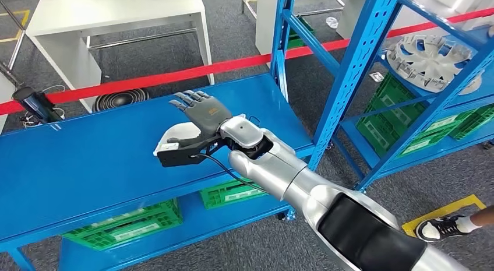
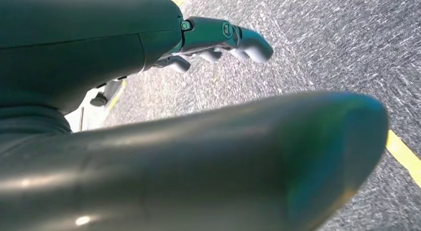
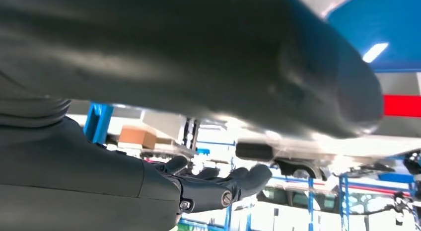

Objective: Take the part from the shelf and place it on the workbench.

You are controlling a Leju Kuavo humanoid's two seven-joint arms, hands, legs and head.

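Part (image 1: 432, 62): a round, silver-white wheel cover with spokes and cut-out openings, lying flat with small clips standing up around its rim. It rests on an upper blue level of the shelf (image 1: 361, 61), at the right of the head view, partly crossed by the shelf's blue posts. Workbench (image 1: 87, 160): a flat blue surface, left of the shelf

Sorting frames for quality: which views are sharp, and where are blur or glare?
Head view: sharp and evenly lit, right hand crisp over the blue shelf. Left wrist view: thumb soft and close, floor streaked. Right wrist view: thumb blurred, bright background washed out behind the fingers.
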